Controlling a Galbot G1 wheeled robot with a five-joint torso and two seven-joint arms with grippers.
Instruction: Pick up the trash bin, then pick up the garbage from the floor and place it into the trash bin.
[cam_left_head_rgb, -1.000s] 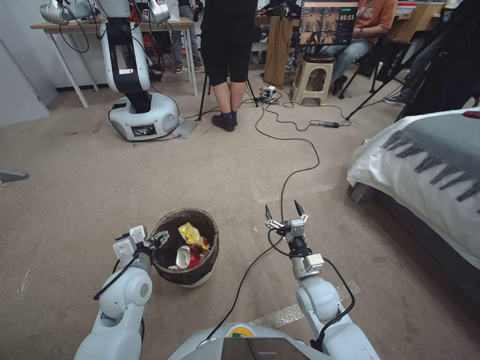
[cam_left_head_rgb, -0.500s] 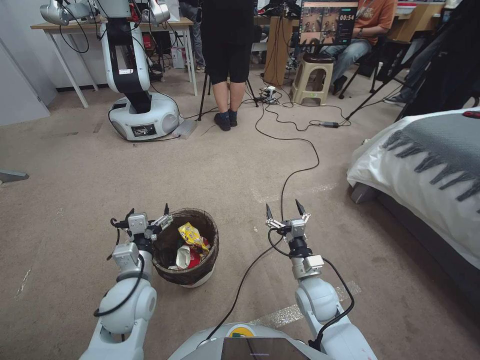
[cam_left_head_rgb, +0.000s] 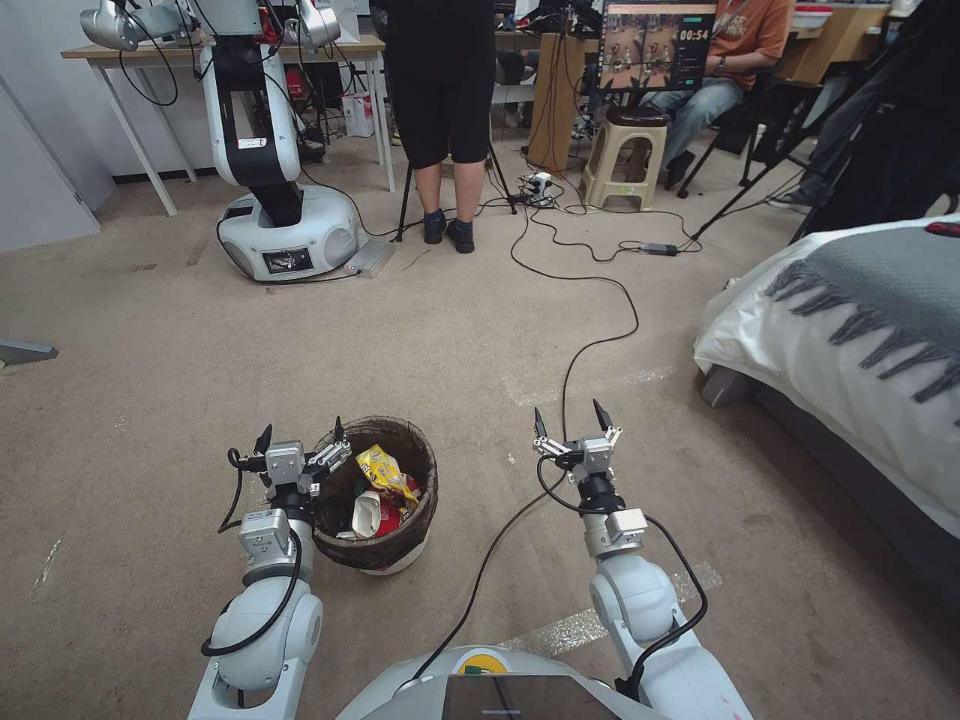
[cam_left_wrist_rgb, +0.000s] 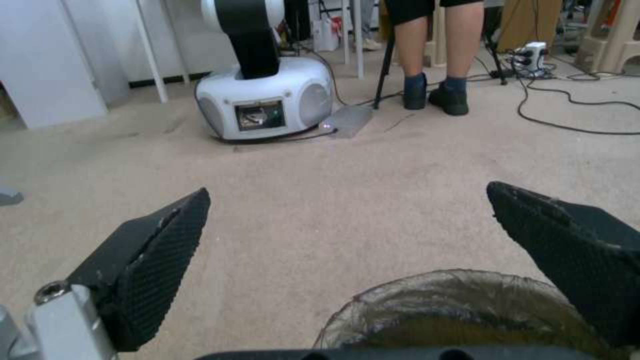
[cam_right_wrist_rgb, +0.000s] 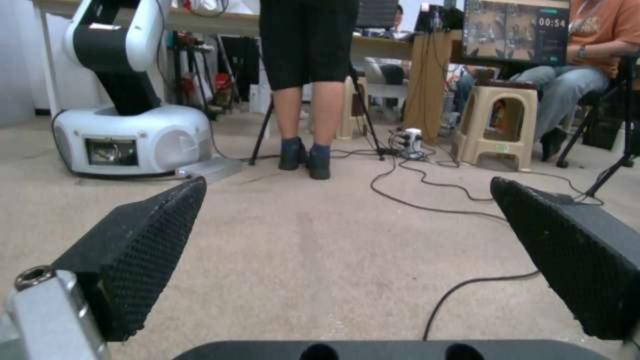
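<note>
Since your left hand (cam_left_head_rgb: 300, 437) hangs wide open beside the trash bin (cam_left_head_rgb: 380, 545) standing mid-floor (cam_left_head_rgb: 150, 380), closing off-rim could snag the flimsy liner and tip the garbage (cam_left_head_rgb: 385, 470); right hand (cam_left_head_rgb: 570, 418) idles wide too.

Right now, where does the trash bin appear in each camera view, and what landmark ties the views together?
Head view: the trash bin stands on the carpet, low and left of centre, beside the open left gripper.
Left wrist view: just its lined rim along the lower edge, near one finger.
Right wrist view: not in it.
Shared landmark: the other robot's white base in all three.
</note>
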